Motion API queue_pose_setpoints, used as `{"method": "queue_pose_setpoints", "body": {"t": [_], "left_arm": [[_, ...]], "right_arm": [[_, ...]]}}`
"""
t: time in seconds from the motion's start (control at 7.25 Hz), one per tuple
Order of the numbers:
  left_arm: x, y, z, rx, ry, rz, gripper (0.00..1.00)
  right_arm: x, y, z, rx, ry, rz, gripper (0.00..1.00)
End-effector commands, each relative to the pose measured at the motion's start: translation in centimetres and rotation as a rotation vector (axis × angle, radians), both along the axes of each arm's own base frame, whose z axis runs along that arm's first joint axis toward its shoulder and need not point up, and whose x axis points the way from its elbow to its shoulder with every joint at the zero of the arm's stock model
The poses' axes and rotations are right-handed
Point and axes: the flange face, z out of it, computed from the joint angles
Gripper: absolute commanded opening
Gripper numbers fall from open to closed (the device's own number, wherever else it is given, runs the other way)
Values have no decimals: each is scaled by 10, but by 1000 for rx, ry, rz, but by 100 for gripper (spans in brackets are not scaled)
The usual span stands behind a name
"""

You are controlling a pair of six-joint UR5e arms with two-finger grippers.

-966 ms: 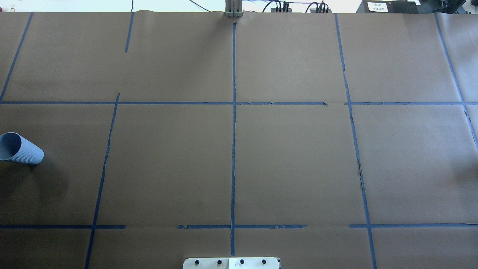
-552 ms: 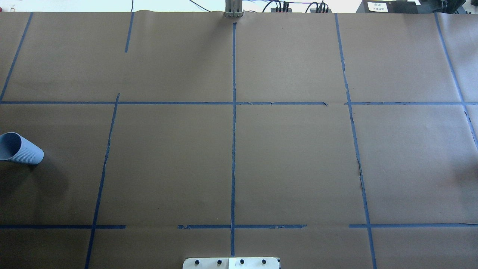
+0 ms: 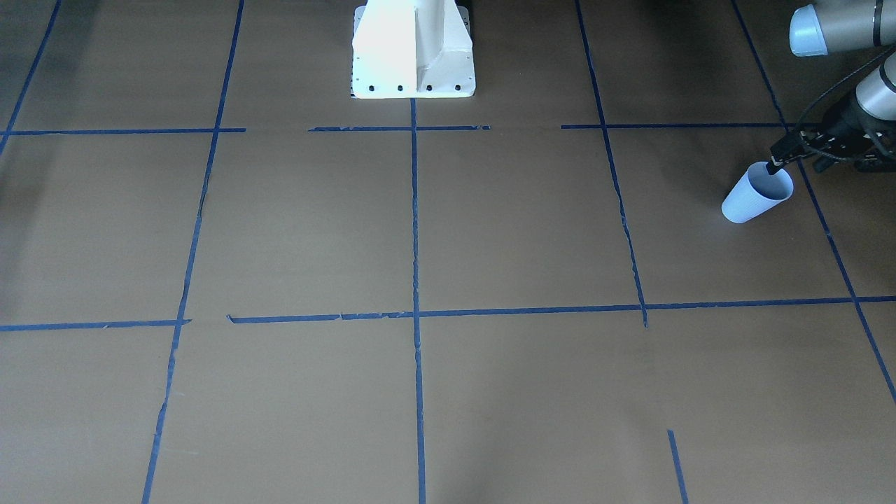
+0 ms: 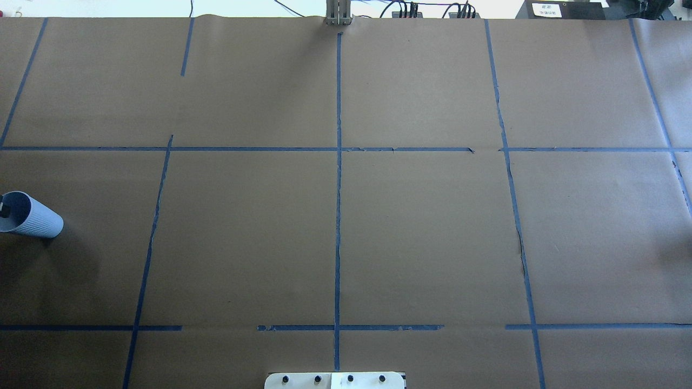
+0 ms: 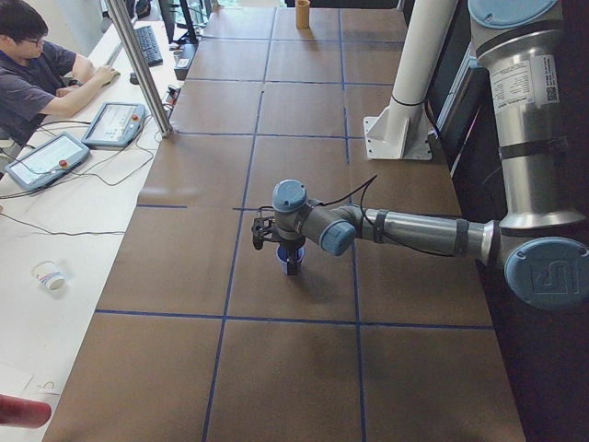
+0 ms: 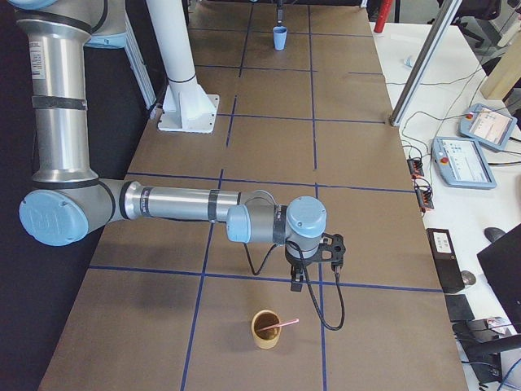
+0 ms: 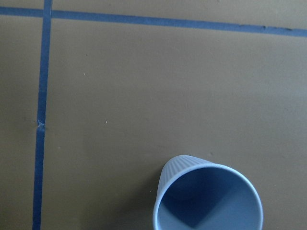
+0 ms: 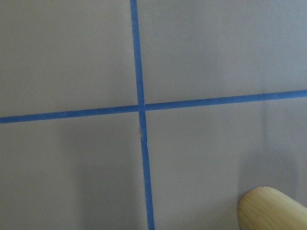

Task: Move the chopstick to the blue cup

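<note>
My left claw (image 3: 774, 166) at the blue cup (image 3: 752, 199); chopstick (image 6: 285, 324) in a wooden cup (image 6: 266, 330).
Front view, right edge: its tip overlaps the cup's rim; I cannot tell its spread or hold. Right side view, lower centre: chopstick leans out of its cup, right claw (image 6: 298, 283) just above in frame, spread unreadable.

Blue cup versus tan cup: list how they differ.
The blue cup is empty; the tan cup holds a pink chopstick leaning over its rim. The blue cup is ribbed and tapers toward its base; the tan cup looks wooden and smooth. The blue cup stands at the robot's far left, the tan cup at its far right. Both stand upright.
</note>
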Motion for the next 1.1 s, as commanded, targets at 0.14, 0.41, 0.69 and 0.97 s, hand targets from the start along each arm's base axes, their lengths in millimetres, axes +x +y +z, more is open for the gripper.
{"method": "queue_pose_setpoints", "body": {"t": [0.14, 0.41, 0.69, 0.97], "left_arm": [[11, -3, 13, -13, -6, 17, 100], [12, -3, 15, -17, -9, 19, 100], [14, -5, 16, -17, -9, 21, 100], [18, -13, 25, -12, -6, 21, 100]], "right_arm": [[0, 0, 1, -2, 0, -1, 100], [0, 0, 1, -2, 0, -1, 100], [0, 0, 1, -2, 0, -1, 100], [0, 0, 1, -2, 0, -1, 100]]}}
